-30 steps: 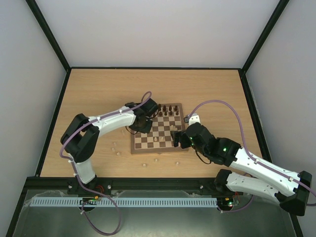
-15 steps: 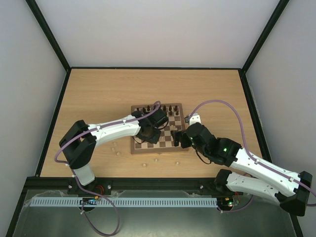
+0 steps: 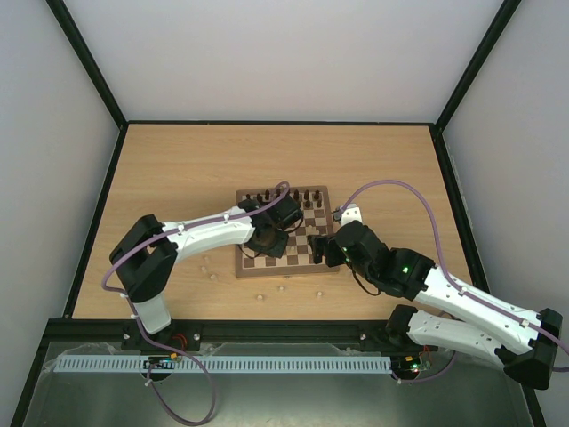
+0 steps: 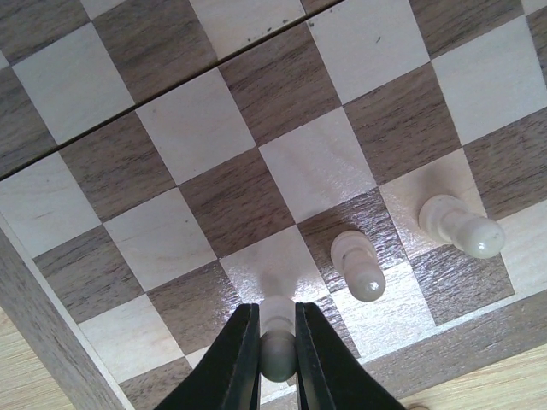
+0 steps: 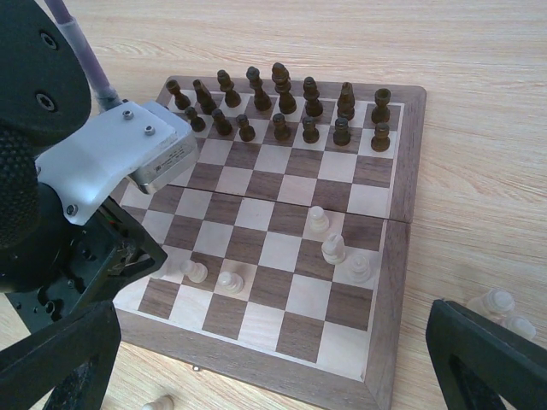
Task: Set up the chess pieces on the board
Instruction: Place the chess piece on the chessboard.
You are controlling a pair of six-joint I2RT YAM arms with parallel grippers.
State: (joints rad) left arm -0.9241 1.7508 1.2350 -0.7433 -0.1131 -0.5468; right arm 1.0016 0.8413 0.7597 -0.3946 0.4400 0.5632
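Observation:
The board (image 3: 284,272) lies mid-table, with dark chess pieces (image 5: 278,107) lined up on its two far rows. My left gripper (image 4: 277,350) is shut on a cream pawn (image 4: 278,314). It holds the pawn upright by the head over a cream square near the board's near-left corner. I cannot tell whether the base touches the square. Two more cream pawns (image 4: 359,266) stand just to its right. My right gripper (image 5: 273,346) hovers open over the board's near-right edge, holding nothing. Other cream pieces (image 5: 333,249) stand near the right edge.
Several loose cream pieces (image 3: 213,277) lie on the table in front of the board and to its left. Two more (image 5: 496,303) lie just off its right side. The left arm (image 3: 209,233) reaches across the board's left half.
The left arm swung from the board's far-left area towards the near-left squares with the pawn, then barely moved. The right arm stayed still.

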